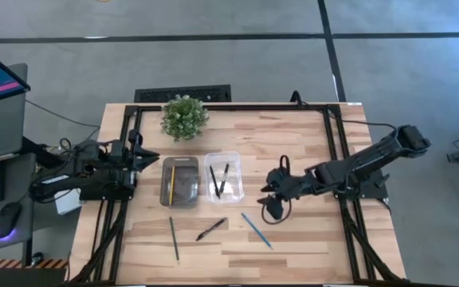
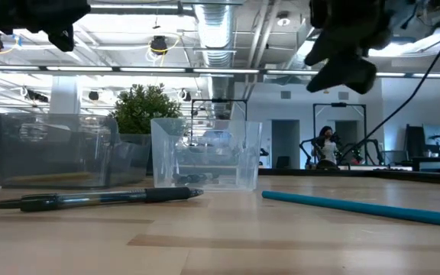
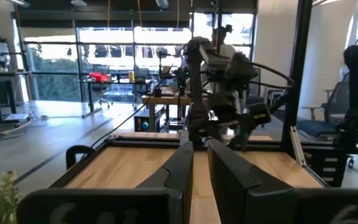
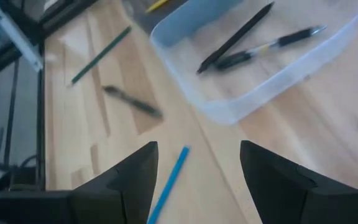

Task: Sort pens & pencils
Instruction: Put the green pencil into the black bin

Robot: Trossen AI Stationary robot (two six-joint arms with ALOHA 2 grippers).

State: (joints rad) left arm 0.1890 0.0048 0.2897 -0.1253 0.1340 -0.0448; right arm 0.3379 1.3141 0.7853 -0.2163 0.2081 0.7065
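Two black pens (image 1: 219,181) lie in the clear bin (image 1: 233,191). A third black pen (image 1: 211,229) lies flat on the table, also in the low view (image 2: 98,198) and the right wrist view (image 4: 132,101). The yellow pencil (image 1: 170,182) lies in the grey bin (image 1: 190,163). The green pencil (image 1: 174,237) and the blue pencil (image 1: 256,229) lie flat on the table. My right gripper (image 1: 273,203) hangs open above the table, right of the clear bin, with the blue pencil (image 4: 169,183) below it (image 4: 197,180). My left gripper (image 1: 146,157) waits shut at the table's left edge.
A potted plant (image 1: 184,117) stands at the far side of the table, behind the bins. A black frame runs along the table's left, right and far edges. Bare wood shows on the near side, around the loose pen and pencils.
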